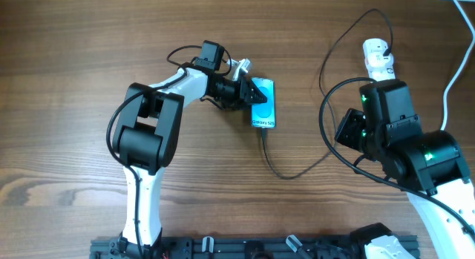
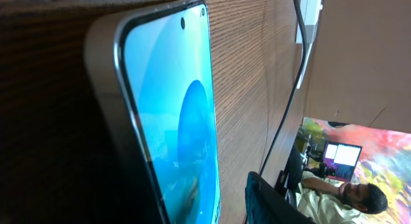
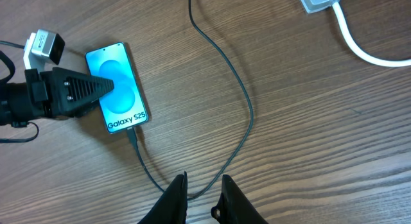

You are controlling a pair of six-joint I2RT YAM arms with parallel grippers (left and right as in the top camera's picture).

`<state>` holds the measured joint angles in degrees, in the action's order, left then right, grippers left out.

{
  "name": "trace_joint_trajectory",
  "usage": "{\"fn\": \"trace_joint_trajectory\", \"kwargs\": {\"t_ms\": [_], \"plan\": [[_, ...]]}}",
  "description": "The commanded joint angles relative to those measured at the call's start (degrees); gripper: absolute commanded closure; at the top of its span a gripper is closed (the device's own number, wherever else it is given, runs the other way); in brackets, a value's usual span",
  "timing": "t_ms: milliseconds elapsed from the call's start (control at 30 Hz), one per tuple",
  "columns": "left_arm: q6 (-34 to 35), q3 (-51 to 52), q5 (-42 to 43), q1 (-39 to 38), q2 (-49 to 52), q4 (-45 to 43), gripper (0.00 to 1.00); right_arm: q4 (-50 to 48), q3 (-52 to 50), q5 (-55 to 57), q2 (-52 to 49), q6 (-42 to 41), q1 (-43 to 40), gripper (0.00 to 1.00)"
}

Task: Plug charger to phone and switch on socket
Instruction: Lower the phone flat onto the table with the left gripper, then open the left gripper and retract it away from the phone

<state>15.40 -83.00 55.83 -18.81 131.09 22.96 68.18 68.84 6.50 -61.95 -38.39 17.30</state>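
Observation:
The phone (image 1: 266, 105) lies flat mid-table, its teal screen (image 3: 119, 83) up. The charger (image 1: 297, 174), a thin black cable, has its tip (image 3: 132, 135) in the phone's near end. It loops across the wood to the socket (image 1: 377, 55) at the back right. My left gripper (image 1: 254, 93) reaches over the phone's left side. One finger (image 2: 270, 199) stands off the screen (image 2: 183, 134) with bare wood between them, so the jaws are open. My right gripper (image 3: 202, 185) hovers above the cable loop (image 3: 241, 89), slightly open with nothing gripped.
The socket's thick white cord (image 1: 453, 81) runs along the right edge, and its corner (image 3: 318, 0) shows in the right wrist view. A black rail (image 1: 245, 248) borders the table's front. A seated person (image 2: 353, 198) is beyond the table.

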Motion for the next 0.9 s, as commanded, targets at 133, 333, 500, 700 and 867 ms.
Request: {"fn": "trace_joint_trajectory", "kwargs": {"t_ms": [133,333,500,700,867], "plan": [[1.8,1.1,-9.5,1.8,3.5,5.0,0.60,0.9,0.8,1.2,-0.2,-0.6,-0.2,0.82],[2.3,1.1,-12.0,3.6,2.6,5.2,0.56,2.2,0.8,1.2,-0.2,-0.5,-0.2,0.82],[2.2,0.4,-14.2,7.9,-1.5,9.5,0.40,3.0,0.8,1.2,-0.2,-0.5,-0.2,0.85],[-4.8,-2.7,-22.8,13.4,-13.7,23.7,0.01,4.3,0.8,2.1,-0.2,1.4,-0.2,0.85],[-6.3,-5.3,-36.2,15.7,-28.5,32.3,0.00,2.5,0.8,6.1,-0.1,1.3,-0.2,0.84]]}}
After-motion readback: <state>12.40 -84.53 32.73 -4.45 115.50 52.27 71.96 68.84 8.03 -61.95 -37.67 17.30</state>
